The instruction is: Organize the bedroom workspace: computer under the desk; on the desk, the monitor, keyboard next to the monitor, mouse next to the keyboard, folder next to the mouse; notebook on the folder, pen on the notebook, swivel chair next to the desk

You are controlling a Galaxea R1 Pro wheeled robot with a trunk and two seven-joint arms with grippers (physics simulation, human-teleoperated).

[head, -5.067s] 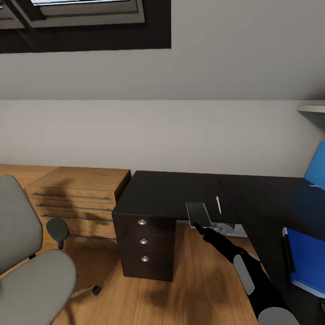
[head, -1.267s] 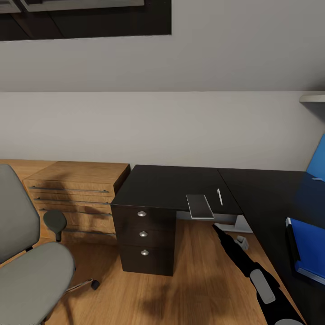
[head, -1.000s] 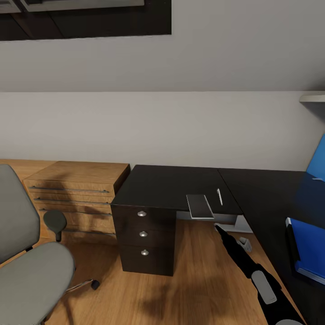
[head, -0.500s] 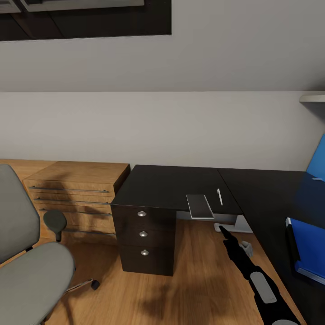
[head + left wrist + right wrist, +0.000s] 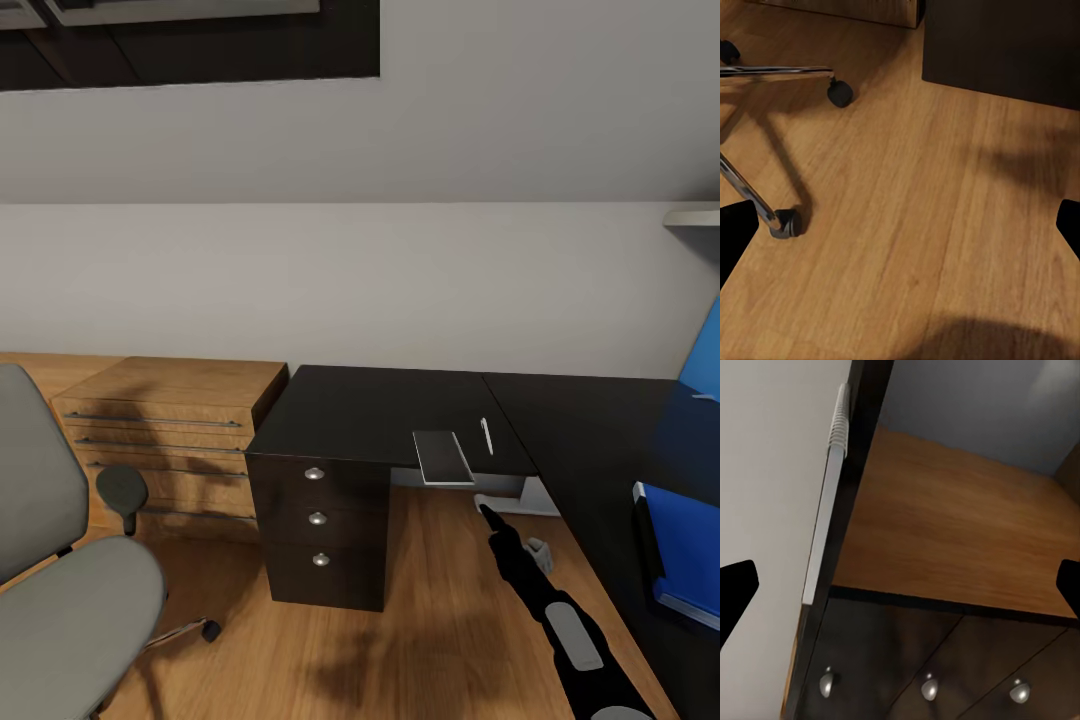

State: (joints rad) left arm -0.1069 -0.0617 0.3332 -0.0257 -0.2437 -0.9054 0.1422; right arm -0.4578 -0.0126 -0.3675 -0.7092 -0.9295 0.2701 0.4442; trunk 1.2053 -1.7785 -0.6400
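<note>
The grey notebook [image 5: 443,457] lies on the black desk [image 5: 370,410], overhanging its near edge, with the light pen [image 5: 486,436] just beside it. My right gripper [image 5: 486,513] hovers below and in front of the notebook, apart from it. In the right wrist view the right gripper [image 5: 900,592] is open and empty, facing the notebook's thin edge [image 5: 821,547]. The blue folder [image 5: 690,560] lies on the desk at the right. The computer's light-grey top [image 5: 520,497] peeks from under the desk. The swivel chair [image 5: 70,600] stands at the left. My left gripper [image 5: 900,232] is open over the floor.
A light-wood dresser [image 5: 170,410] stands left of the desk's dark drawer unit [image 5: 318,520]. The chair's chrome legs and casters [image 5: 784,221] spread over the wooden floor [image 5: 915,195] near my left gripper. A blue back panel [image 5: 703,365] rises at the far right.
The right gripper, at the notebook's near edge five seconds ago, now hangs lower and farther back. In the last half second its tip edged slightly toward the desk. The notebook keeps its place.
</note>
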